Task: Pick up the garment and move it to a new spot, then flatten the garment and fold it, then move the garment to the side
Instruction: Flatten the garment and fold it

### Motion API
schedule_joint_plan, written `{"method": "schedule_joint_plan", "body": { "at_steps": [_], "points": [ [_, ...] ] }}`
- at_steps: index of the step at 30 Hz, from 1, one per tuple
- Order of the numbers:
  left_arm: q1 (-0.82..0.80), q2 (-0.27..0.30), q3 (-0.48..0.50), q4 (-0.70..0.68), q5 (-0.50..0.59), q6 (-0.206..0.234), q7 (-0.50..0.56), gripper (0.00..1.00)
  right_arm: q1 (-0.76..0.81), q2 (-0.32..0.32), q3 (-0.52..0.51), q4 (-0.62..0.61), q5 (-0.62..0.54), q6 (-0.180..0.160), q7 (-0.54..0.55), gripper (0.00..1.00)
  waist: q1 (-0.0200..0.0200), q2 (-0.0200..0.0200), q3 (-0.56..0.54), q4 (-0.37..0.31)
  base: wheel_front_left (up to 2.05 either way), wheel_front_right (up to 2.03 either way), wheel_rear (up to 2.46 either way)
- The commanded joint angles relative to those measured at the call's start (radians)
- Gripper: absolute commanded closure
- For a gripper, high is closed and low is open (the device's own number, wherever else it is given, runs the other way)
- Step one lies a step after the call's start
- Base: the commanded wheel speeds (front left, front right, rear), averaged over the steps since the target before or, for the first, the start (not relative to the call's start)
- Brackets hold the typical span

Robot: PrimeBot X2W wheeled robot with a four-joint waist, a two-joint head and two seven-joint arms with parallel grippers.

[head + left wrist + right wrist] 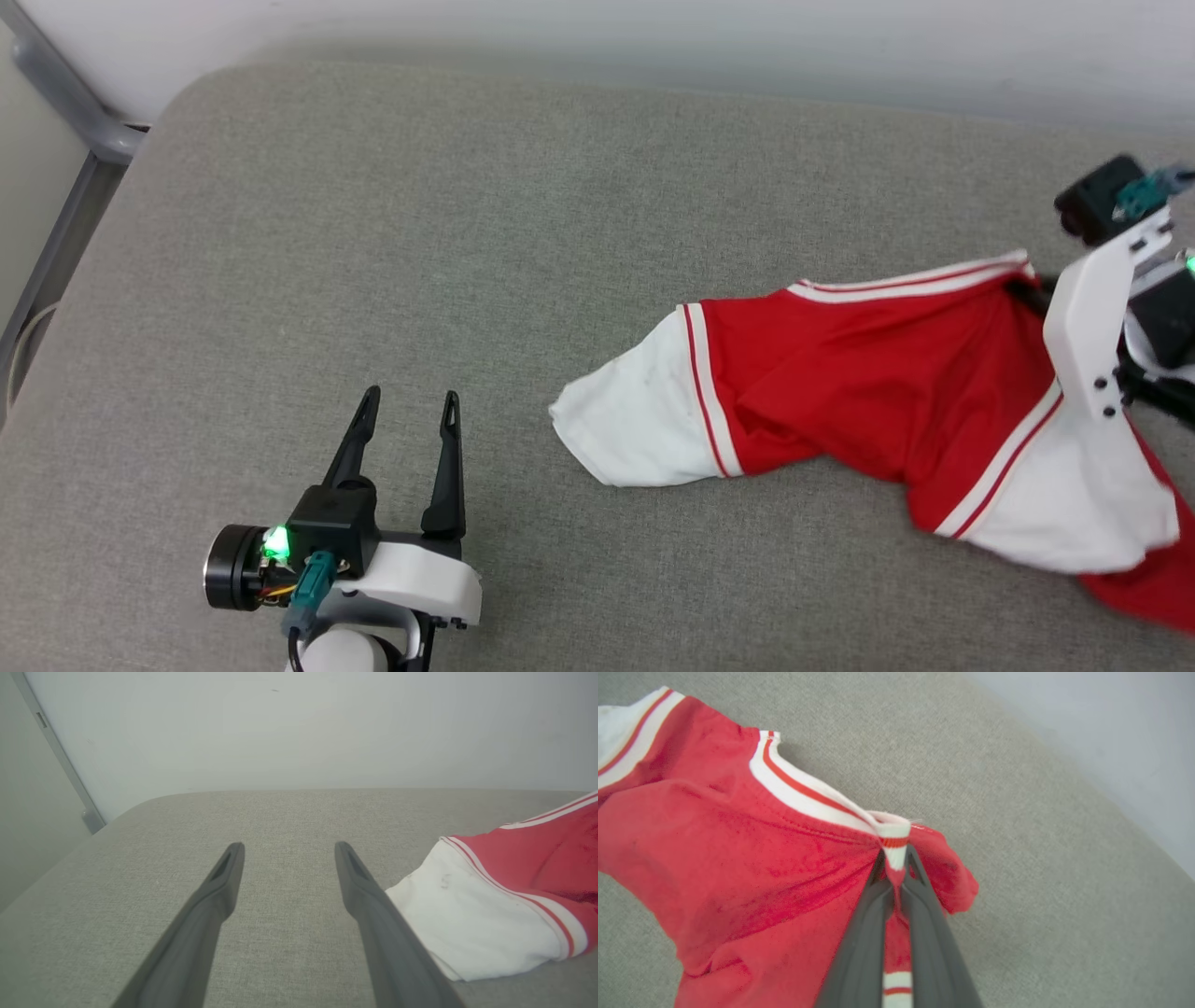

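The garment (868,373) is a red T-shirt with white sleeves, lying bunched and stretched across the right half of the grey cushion. One white sleeve (635,420) points left. My right gripper (895,858) is shut on the garment's striped collar (817,798), holding that edge slightly lifted; in the head view its fingers (1027,297) reach the collar from the right. My left gripper (411,406) stands open over bare cushion at the lower left, apart from the garment. In the left wrist view the white sleeve (472,924) lies just right of my left gripper (287,851).
The grey fabric cushion (420,233) has a rounded far-left corner. A pale wall (653,37) runs behind it, and a grey metal frame (75,159) stands at the far left. Bare cushion stretches across the left and middle.
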Motion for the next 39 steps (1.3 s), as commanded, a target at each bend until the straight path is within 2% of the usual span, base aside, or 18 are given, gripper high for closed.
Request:
{"method": "schedule_joint_plan", "body": {
  "at_steps": [1, 9, 15, 22, 29, 33, 39],
  "points": [
    [0.018, -0.001, 0.002, -0.001, -0.002, 0.007, -0.002, 0.0, -0.069, 0.007, 0.006, 0.024, -0.013, -0.002, -0.064, 1.0, -0.0001, 0.0, -0.021, 0.001, 0.0, 0.0, 0.0],
    [0.053, -0.002, 0.016, -0.003, 0.002, 0.013, -0.002, 0.0, -0.147, -0.003, 0.012, 0.06, -0.056, -0.001, -0.226, 1.0, -0.0001, 0.0, -0.065, -0.005, 0.0, 0.0, 0.0],
    [0.087, -0.001, 0.025, -0.003, 0.007, 0.016, -0.002, 0.0, -0.042, -0.02, 0.03, 0.008, -0.086, -0.001, -0.296, 1.0, -0.0001, 0.0, -0.106, -0.025, 0.0, 0.0, 0.0],
    [0.127, -0.002, 0.028, -0.003, 0.007, 0.021, -0.002, 0.0, 0.216, -0.037, -0.018, -0.082, -0.102, -0.001, -0.347, 1.0, -0.0001, 0.0, -0.159, -0.055, 0.0, 0.0, 0.0],
    [0.161, -0.002, 0.033, -0.004, 0.009, 0.02, -0.002, 0.0, 0.529, -0.012, -0.15, -0.135, -0.096, -0.001, -0.365, 1.0, -0.0001, 0.0, -0.194, -0.082, 0.0, 0.0, 0.0],
    [0.163, -0.002, 0.033, -0.005, 0.012, 0.014, -0.002, 0.0, 0.687, 0.024, -0.233, -0.123, -0.115, -0.001, -0.369, 1.0, -0.0001, 0.0, -0.197, -0.086, 0.0, 0.0, 0.0],
    [0.167, -0.001, 0.031, -0.004, 0.012, 0.01, -0.002, 0.0, 0.874, 0.114, -0.326, -0.088, -0.145, -0.001, -0.375, 1.0, -0.0001, 0.0, -0.199, -0.086, 0.0, 0.0, 0.0]
  ]
}}
